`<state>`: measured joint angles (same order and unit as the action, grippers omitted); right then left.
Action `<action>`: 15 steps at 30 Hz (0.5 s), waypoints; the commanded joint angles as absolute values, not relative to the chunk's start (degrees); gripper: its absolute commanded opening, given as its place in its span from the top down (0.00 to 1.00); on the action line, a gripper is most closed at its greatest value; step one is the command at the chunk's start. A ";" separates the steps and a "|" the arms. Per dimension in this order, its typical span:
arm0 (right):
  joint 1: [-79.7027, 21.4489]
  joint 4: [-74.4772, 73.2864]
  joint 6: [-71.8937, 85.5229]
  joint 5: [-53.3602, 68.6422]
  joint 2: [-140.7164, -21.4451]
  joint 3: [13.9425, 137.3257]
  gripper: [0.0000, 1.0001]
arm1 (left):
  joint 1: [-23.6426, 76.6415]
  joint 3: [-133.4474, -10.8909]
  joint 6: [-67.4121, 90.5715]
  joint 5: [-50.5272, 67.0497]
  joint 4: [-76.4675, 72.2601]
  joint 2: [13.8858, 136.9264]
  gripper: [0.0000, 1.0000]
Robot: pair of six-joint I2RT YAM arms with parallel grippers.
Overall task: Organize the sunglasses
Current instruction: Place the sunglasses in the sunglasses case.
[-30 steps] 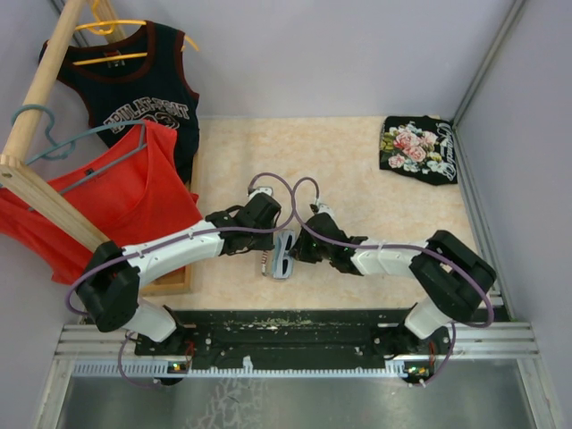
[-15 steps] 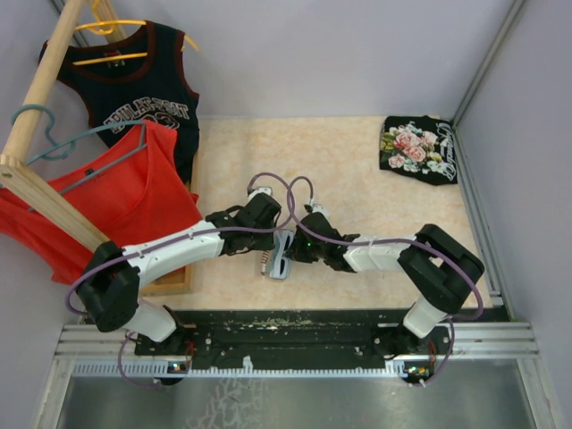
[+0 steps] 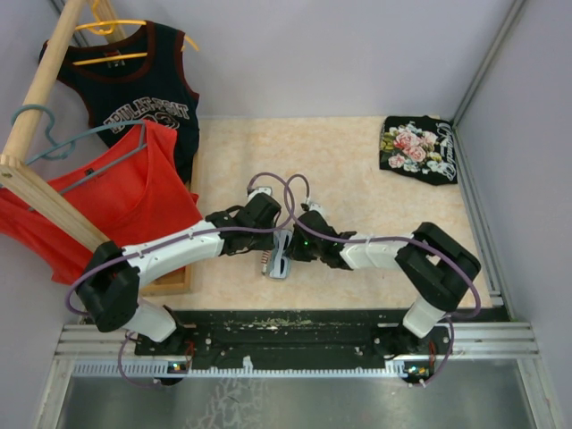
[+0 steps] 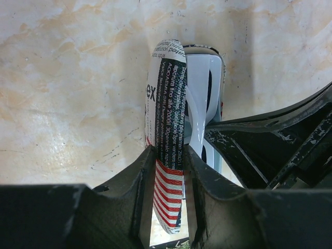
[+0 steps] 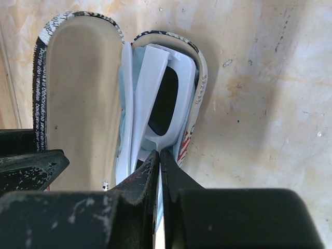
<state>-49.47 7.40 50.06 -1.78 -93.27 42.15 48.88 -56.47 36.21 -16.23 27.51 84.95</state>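
Top camera: fixed, high above and behind the arm bases, looking steeply down. The whole table is in frame, with the case small, near centre. Left wrist camera: very close, just left of the case, aimed down along the printed outside of its lid, seen edge-on. Right wrist camera: equally close, just right of the case, aimed down into its open halves, sunglasses inside. All three views share the case and the table patch around it.
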 commanded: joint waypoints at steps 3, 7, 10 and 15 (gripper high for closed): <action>-50.80 5.11 47.67 -3.31 -96.30 45.97 0.95 | 49.30 -57.52 36.25 -16.27 28.12 83.06 0.66; -50.82 6.32 47.19 -2.93 -94.42 45.51 0.95 | 49.28 -57.58 36.15 -16.73 28.44 82.97 0.66; -50.80 8.61 46.98 -2.04 -90.59 44.30 0.94 | 49.29 -57.48 36.14 -17.11 28.56 82.80 0.66; -50.82 10.67 47.23 -0.08 -86.86 43.28 0.93 | 49.27 -57.58 35.97 -17.29 28.61 82.89 0.66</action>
<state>-50.11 6.48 47.97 -1.65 -91.81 43.77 48.90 -56.47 36.21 -16.51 28.38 84.31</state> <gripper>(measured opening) 0.065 0.343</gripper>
